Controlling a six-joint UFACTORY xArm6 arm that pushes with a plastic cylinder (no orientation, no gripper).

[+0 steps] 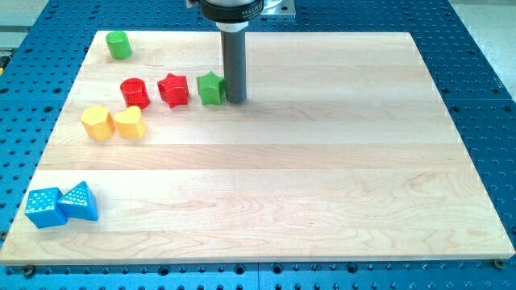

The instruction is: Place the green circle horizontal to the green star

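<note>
Your tip (236, 100), a bare rod with no jaws, sits touching the green star (210, 88) at its 3 o'clock, while the green circle (118, 44) waits untouched off at 10 o'clock, so the job's barely begun

Bright even overhead light, soft short shadows, sharp focus, no glare w/ slight edge distortion.

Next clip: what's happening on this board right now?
A single arm with a dark rod is pushing coloured blocks on a wooden board. My tip sits just at the view's right of the green star block, close to or touching it. The green circle block is far off, near the board's top-left corner, so it is not yet level with the star. A red circle block and red star block lie to the star's left.
</note>
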